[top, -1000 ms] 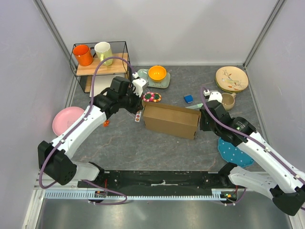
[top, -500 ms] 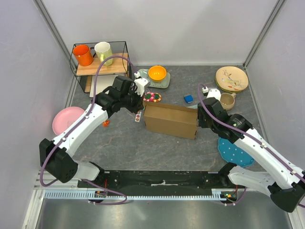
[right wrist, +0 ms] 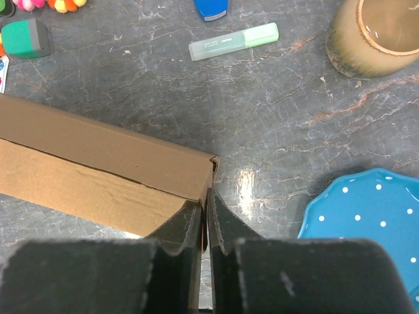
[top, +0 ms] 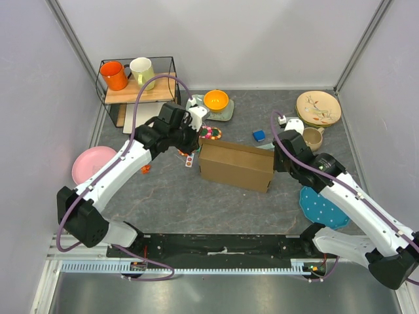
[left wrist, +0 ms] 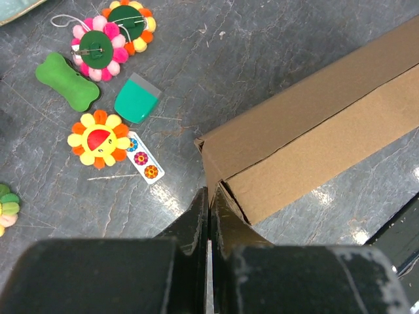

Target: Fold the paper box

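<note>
Paper box (top: 236,165) whole in top view only.

In the left wrist view, the left claw (left wrist: 208,199) has its tips pressed together right at a corner of the paper box (left wrist: 314,118). I can't tell if any cardboard is pinched between them. It's the same for the right claw (right wrist: 204,199) at the other end of the box. From above, both sets of tips are too small and dark for me to make out.

The box runs off the edge in both wrist views. By the right wrist, the tan mug (right wrist: 380,33), the blue dotted plate (right wrist: 366,216) and a small blue thing (right wrist: 211,6) are cut off. By the left wrist, a flower toy (left wrist: 5,199) is cut off at the side.
</note>
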Robot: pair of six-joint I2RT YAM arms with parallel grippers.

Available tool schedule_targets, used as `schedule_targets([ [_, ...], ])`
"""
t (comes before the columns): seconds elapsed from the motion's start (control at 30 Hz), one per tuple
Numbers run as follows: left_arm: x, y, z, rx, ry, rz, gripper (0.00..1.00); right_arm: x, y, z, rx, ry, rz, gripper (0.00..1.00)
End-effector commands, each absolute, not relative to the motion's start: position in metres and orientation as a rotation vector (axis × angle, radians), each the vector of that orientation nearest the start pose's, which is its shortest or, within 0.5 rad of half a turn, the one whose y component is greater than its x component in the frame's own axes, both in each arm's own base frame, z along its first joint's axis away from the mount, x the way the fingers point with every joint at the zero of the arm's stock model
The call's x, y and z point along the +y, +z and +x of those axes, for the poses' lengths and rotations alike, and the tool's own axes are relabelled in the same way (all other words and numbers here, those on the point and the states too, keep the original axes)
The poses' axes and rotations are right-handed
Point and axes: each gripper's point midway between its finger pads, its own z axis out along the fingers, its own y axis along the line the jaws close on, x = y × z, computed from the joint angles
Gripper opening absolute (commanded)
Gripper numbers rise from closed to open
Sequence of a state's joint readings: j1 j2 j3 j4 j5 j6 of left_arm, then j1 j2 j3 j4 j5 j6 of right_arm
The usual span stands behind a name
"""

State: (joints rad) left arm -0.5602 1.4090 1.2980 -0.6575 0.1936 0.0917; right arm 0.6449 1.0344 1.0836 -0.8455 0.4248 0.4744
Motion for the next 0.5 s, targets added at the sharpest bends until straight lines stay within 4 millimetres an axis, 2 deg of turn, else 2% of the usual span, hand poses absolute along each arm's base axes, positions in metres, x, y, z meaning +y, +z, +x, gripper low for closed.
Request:
schedule_targets([
  [0.0,-0.212,0.183,0.291,2.329,-0.391,0.871,0.02,0.125,0.235,0.257,2.225,0.132,0.012,0.17],
  [0.03,-0.212,0.184,0.292,2.327,-0.391,0.868,0.02,0.124,0.235,0.257,2.230,0.126,0.010,0.24],
  [0.07,-0.212,0.183,0.292,2.328,-0.390,0.870,0.02,0.123,0.236,0.255,2.227,0.126,0.007,0.27],
  [0.2,-0.213,0.184,0.293,2.328,-0.390,0.863,0.02,0.118,0.234,0.249,2.242,0.116,-0.003,0.33],
  [0.27,-0.213,0.183,0.293,2.330,-0.390,0.866,0.02,0.118,0.234,0.247,2.242,0.122,-0.006,0.32],
  [0.47,-0.213,0.186,0.293,2.325,-0.390,0.857,0.02,0.120,0.235,0.243,2.253,0.145,-0.021,0.20],
])
